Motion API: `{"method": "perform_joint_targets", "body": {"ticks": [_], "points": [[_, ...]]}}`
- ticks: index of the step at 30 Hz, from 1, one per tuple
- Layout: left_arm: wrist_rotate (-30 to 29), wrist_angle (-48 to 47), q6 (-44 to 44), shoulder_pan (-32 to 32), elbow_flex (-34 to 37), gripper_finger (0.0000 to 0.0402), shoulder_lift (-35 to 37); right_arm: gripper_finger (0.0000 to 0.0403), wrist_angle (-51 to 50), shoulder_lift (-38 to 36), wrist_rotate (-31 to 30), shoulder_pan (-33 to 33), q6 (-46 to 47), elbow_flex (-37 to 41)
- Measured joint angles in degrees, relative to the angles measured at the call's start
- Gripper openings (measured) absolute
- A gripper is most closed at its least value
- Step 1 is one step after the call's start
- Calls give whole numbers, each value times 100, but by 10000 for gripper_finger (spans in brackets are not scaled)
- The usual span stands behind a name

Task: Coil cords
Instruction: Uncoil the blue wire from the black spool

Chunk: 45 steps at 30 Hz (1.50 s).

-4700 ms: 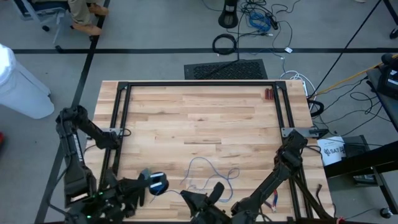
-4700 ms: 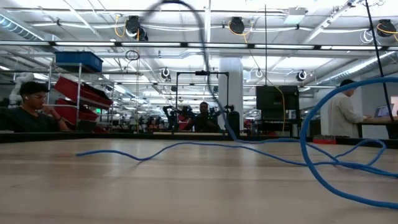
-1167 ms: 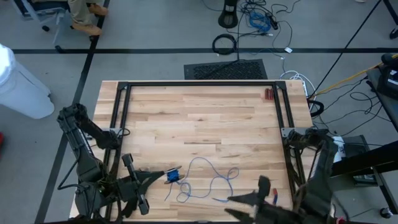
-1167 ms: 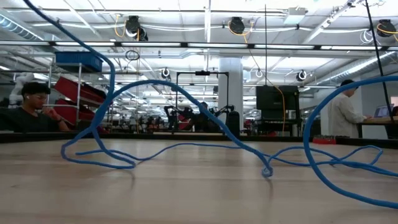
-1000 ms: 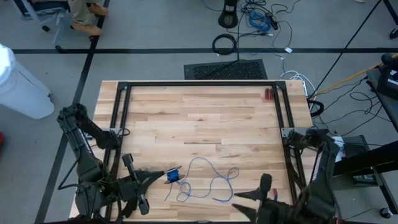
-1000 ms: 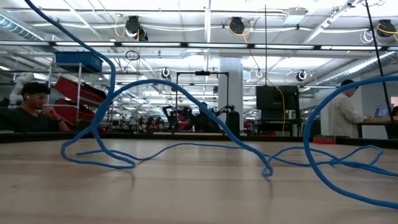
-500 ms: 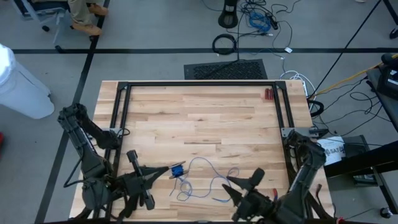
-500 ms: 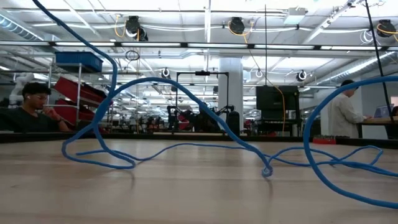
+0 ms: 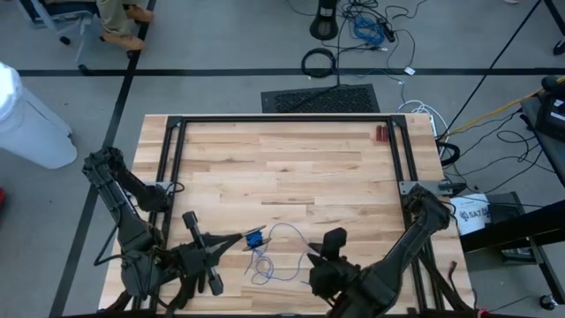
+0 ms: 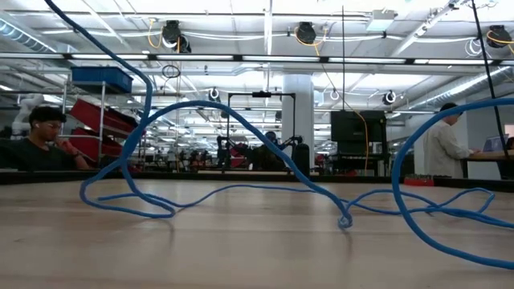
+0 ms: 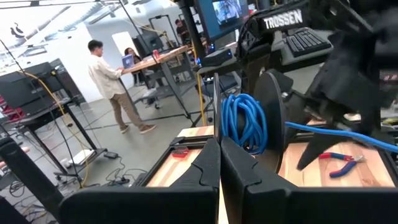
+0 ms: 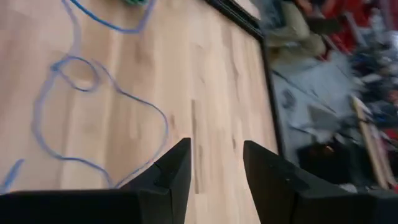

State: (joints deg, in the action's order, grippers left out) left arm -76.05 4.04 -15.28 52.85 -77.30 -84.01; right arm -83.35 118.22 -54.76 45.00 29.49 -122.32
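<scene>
The left gripper (image 9: 237, 240) is closed on the rim of the spool of blue cord (image 9: 291, 256), holding it well above the table. The cord's loose loops sprawl between both arms, while the right gripper (image 9: 335, 240) hovers over them, fingers (image 12: 174, 171) apart and empty.

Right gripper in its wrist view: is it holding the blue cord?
No. The right gripper is open, and the blue cord lies loose on the table beyond it.
</scene>
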Motion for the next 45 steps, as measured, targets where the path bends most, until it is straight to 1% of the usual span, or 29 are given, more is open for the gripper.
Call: {"method": "perform_joint_targets", "body": {"ticks": [3,5,7,10,14,15,18,21,25,28,31,33,35,38,41,43,45], "points": [[0,1,-1,-39,0,1,0,132,728,-475,297,-3,-893,-9],[0,1,-5,-47,0,1,0,132,1024,-790,626,-5,-1203,-9],[0,-1,-4,-54,0,1,0,132,1165,-1144,882,22,-1279,-7],[0,-1,-1,-52,0,1,0,132,1090,-1652,1205,163,-1269,-15],[0,-1,-1,-52,0,1,0,132,784,-2064,2137,460,-1099,-9],[0,-1,-1,-52,0,1,0,132,718,-2147,2210,576,-969,-9],[2,4,1,-52,0,1,0,132,488,-2289,1947,1046,-571,-11],[77,12,65,-52,0,1,0,132,51,-2241,1485,1559,-103,-4],[106,8,147,-49,0,1,0,132,-572,-2176,833,2301,1054,-4],[265,10,145,-49,0,1,0,132,-562,-2110,257,2886,1725,302],[280,12,145,-71,0,1,0,132,-449,-2121,-449,3358,2251,918],[282,14,143,-76,0,1,0,132,-444,-2163,-847,3540,2809,1468],[290,12,143,-76,0,1,-2,132,-419,-2194,-1116,3620,3434,2100],[292,30,124,-92,0,1,-2,132,-17,-2329,-1243,3621,4134,3047],[291,28,123,-105,2,1,-2,132,716,-2557,-1242,3535,4222,3931],[293,27,121,-113,2,1,-2,132,1334,-2756,-1240,3422,4013,4398],[291,23,106,-115,2,1,-2,132,1945,-2987,-1250,3262,3586,4735]]}}
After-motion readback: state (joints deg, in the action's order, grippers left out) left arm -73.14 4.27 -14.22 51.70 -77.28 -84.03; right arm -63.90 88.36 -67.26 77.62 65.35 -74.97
